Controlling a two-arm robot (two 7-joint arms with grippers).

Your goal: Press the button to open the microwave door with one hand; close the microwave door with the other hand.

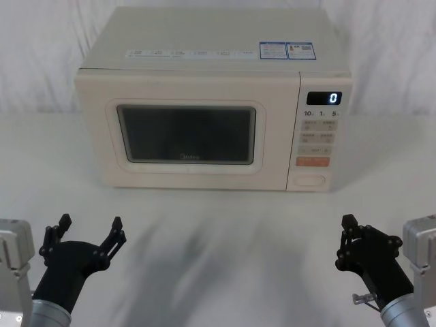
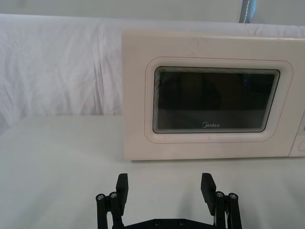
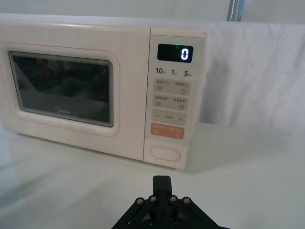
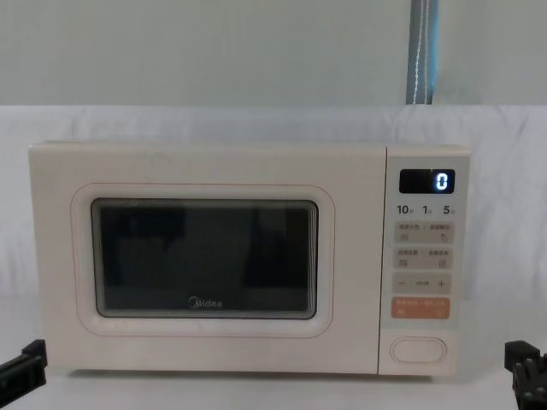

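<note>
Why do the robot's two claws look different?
The left gripper has its fingers spread wide apart, while the right gripper has its fingers pressed together. The left gripper sits in front of the microwave door; the right gripper sits in front of the button. Both are black, wait low over the table, and touch nothing.

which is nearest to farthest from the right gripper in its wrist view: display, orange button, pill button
From the right gripper:
1. Pill button, bottom of the panel, nearest.
2. Orange button, just above it.
3. Display, top of the panel, farthest.
</note>
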